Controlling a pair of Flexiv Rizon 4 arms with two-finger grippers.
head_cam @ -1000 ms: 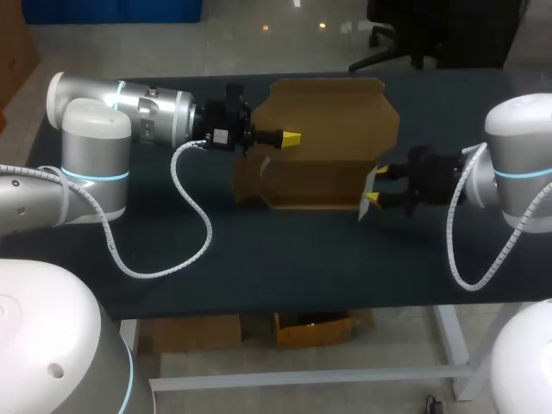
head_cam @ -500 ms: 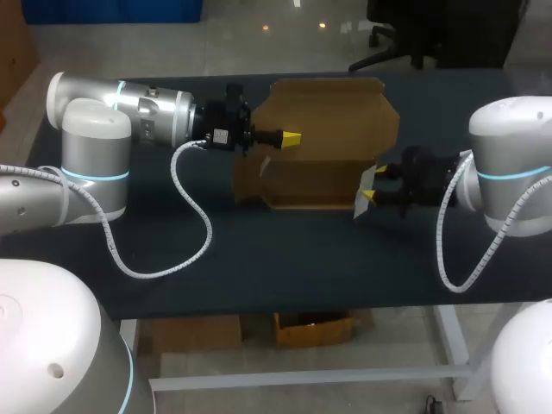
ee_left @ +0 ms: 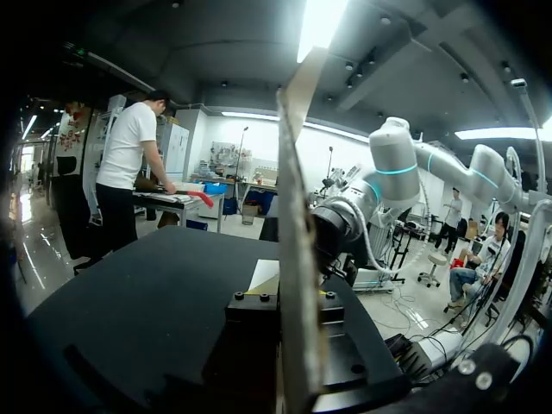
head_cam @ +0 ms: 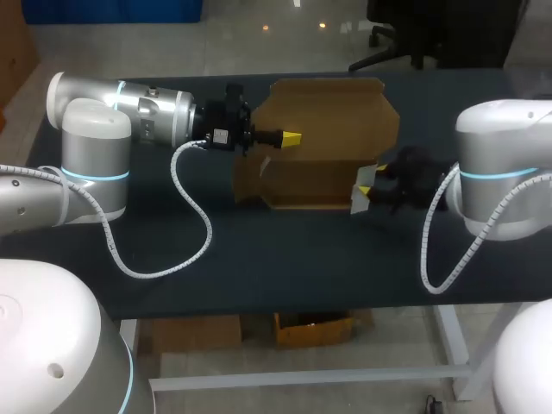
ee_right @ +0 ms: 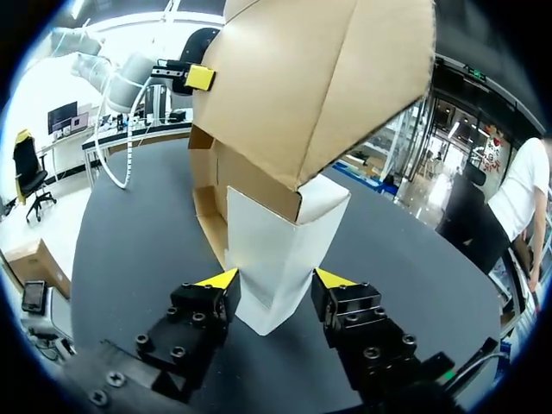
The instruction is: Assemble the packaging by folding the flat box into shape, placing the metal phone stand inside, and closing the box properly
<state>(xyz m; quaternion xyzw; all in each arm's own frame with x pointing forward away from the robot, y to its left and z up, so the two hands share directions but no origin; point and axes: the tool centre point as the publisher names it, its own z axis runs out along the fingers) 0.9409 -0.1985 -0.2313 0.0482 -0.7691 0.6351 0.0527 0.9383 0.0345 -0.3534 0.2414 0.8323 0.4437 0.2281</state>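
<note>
Progress: early | box (head_cam: 323, 164) at frame centre, half-erected, lid up | left claw (head_cam: 293, 138) clamped on its panel | right claw (ee_right: 276, 278) half open, astride side flap (ee_right: 276, 233) – not gripping | phone stand unseen – insertion and closing outstanding

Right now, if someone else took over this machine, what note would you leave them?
Left gripper: shut on the box, holding one panel upright.
Right gripper: open, with the box's white flap between its fingers.
Done: box partly folded, not closed.
Left to do: finish folding, put the stand inside (none in view), close the box.
</note>
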